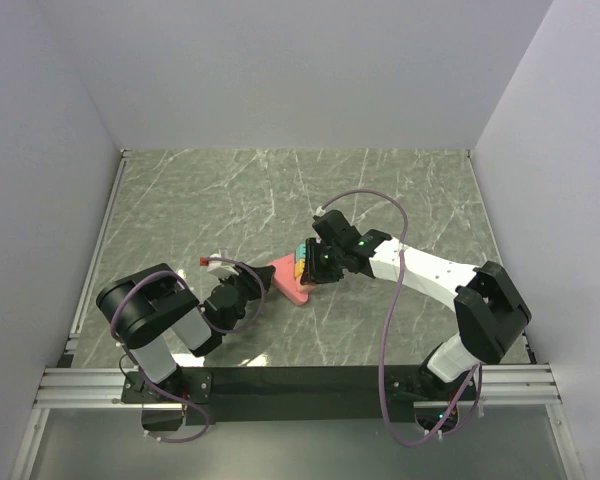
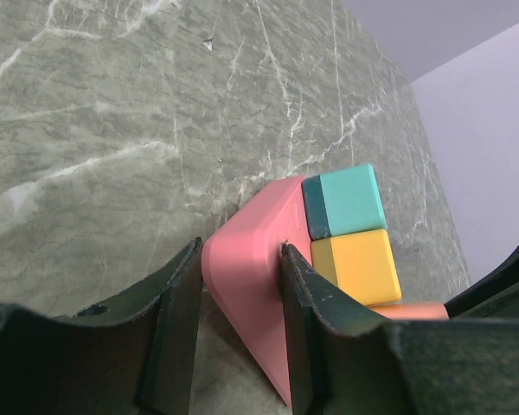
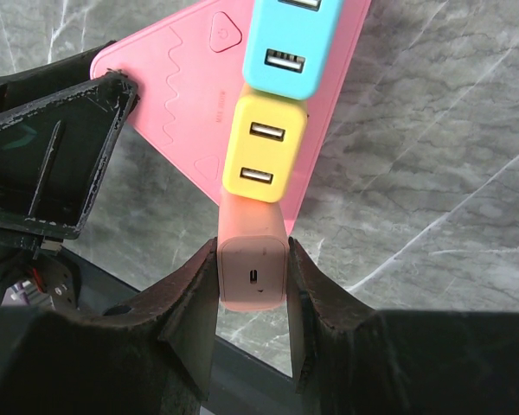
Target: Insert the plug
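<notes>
Right wrist: blue block (image 3: 294,43) cut by top edge. Left wrist: salmon plug (image 2: 411,309) mostly behind 1 finger (image 2: 329,328). Top: pink base (image 1: 288,283) part-covered, ports unreadable.

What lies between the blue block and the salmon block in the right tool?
A yellow block with two USB sockets, touching both; the right wrist view shows it.

The worktop (image 1: 230,190) is lit evenly and brightly from overhead by diffuse light, but hard glare is seen by the left arm. Soft, short shadows are cast beneath both arms in the top view. In the wrist views the fingers (image 2: 177,328) at the bottom edge are left dark and slightly soft, while the pink base (image 2: 251,259) and the plug (image 3: 253,251) are rendered sharp.
</notes>
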